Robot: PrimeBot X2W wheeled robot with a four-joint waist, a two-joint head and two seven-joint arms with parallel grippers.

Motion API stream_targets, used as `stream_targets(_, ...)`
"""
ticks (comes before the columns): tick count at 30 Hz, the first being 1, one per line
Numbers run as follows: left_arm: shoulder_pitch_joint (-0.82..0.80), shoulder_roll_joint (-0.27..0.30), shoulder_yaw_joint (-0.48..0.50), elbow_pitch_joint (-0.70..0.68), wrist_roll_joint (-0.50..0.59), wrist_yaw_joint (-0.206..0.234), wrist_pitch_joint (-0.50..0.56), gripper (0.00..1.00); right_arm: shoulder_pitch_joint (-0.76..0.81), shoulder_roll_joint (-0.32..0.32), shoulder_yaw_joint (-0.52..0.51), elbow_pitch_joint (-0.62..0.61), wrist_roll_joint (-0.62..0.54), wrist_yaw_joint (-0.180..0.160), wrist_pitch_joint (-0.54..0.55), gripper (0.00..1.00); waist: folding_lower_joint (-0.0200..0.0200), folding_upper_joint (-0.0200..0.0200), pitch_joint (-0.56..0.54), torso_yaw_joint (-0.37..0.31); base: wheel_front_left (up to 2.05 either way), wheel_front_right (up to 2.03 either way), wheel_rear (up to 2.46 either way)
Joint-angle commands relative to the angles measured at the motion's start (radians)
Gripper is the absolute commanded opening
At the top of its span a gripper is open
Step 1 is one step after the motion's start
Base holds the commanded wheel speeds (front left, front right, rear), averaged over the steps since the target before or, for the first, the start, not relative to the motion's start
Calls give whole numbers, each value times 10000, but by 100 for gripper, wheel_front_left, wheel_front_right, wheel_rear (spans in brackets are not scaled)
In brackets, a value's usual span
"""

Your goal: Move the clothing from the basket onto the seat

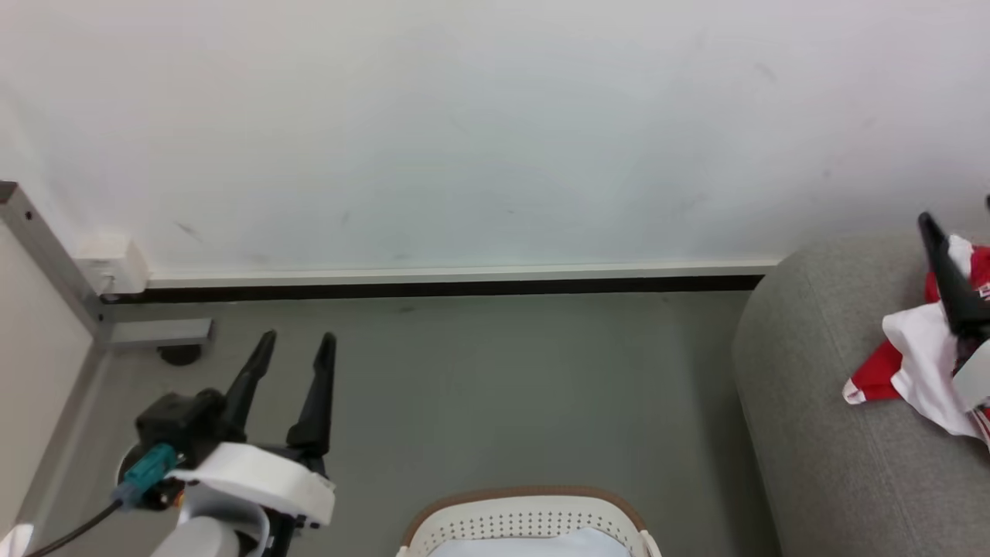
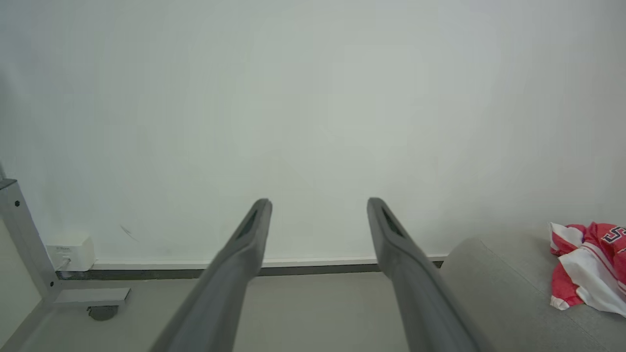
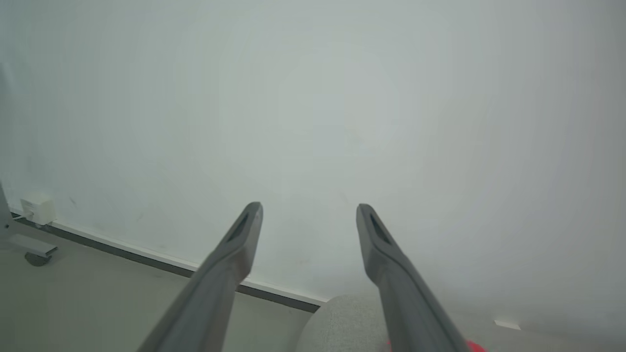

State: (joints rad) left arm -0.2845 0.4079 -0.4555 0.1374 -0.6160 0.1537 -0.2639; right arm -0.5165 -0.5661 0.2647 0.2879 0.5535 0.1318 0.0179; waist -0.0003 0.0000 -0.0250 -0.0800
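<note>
Softly crumpled clothing (image 1: 919, 357) on woven seat (image 1: 812, 433)

My right gripper (image 3: 309, 209) has both fingers (image 3: 230, 264) spread wide with nothing between them, just pale wall (image 3: 313, 98) behind, which takes up most of the picture. The skirting (image 3: 146, 259), white on top with a dark strip under it, slants down from the left edge toward the bottom middle, with grey-green floor (image 3: 88, 303) below. Far left there's a little white box (image 3: 36, 208) on the wall, and lower down a grey metal foot with a dark caster (image 3: 34, 258) under it. Bottom middle, the rounded grey end of the seat (image 3: 342, 325) pokes up between my fingers. A sliver of the red clothing (image 3: 473, 346) sits at the bottom edge, right beside one finger.
</note>
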Motion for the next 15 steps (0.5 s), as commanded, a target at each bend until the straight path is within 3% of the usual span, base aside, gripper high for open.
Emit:
stream_targets(1, 197, -73, 99, 31, 168, 33, -5, 100, 304, 100, -105, -101, -89, -23, -79, 100, 3, 0, -89, 116, 0, 0, 0)
stream_targets(8, 1198, -820, 1548, -5, 428, -235, -5, 100, 2628, 2215, -1744, -1249, -1279, -23, -905, 100, 3, 0, -91, 355, 0, 0, 0)
stream_targets(15, 1884, -1672, 2644, 284, 1133, -922, -6, 100, 4125, 3758, -2034, -1409, -2030, -23, -1972, 100, 3, 0, 16, 349, 0, 0, 0)
